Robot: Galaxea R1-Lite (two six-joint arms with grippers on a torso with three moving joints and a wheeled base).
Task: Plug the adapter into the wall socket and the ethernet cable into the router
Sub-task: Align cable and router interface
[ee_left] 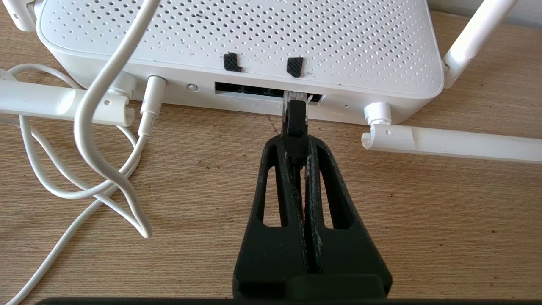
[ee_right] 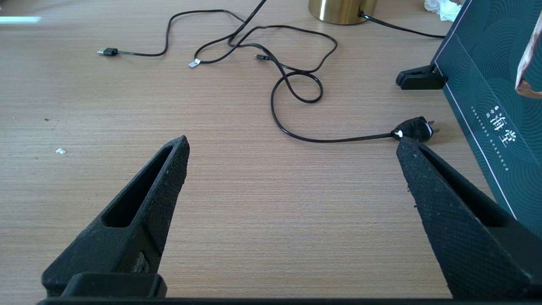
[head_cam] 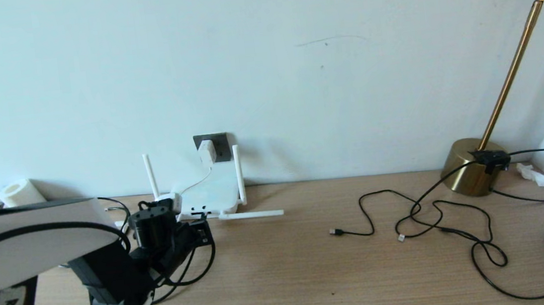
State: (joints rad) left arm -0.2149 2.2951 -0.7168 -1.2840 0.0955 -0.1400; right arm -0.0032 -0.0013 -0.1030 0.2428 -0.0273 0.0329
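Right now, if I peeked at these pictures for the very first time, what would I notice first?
You'd spot the left gripper pinching the ethernet cable, its clear tip right at the port slot on the router by the wall. Behind the router, the adapter already sits in the wall socket. Off on the right side of the table, a shiny gold lamp stands with thin black cords trailing loose.

White adapter (head_cam: 207, 152) sits plugged in the grey wall socket (head_cam: 220, 145), twelve o'clock of the white router (head_cam: 208, 195); black ethernet cable (ee_left: 294, 123) tip enters its port slot.
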